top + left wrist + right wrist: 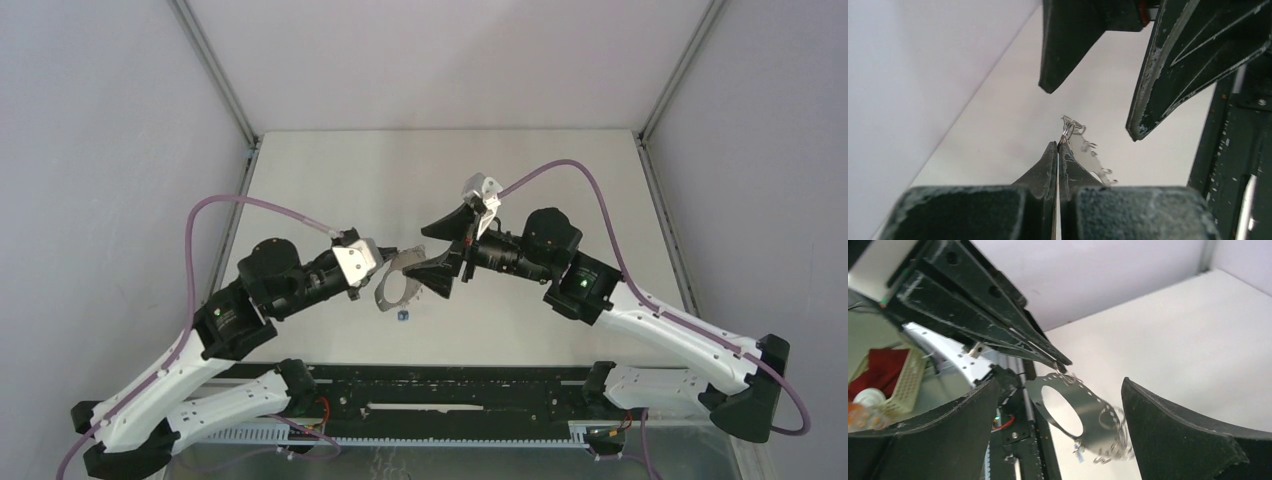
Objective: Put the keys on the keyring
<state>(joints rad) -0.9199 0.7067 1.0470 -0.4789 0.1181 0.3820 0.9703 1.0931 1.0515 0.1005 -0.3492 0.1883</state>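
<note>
The keyring is a wide flat grey metal ring with small wire loops along its rim. My left gripper is shut on one rim loop and holds the ring tilted above the table; the pinch shows in the left wrist view, with the ring trailing right. My right gripper is open, one finger on each side of the ring, not touching it; its view shows the same. The blue key sits at the ring's lower rim; I cannot tell whether it hangs or lies. The red key is out of view.
A black rail runs along the table's near edge between the arm bases. Grey enclosure walls stand at the left, right and back. A pale basket with red cloth sits beyond the table's edge in the right wrist view.
</note>
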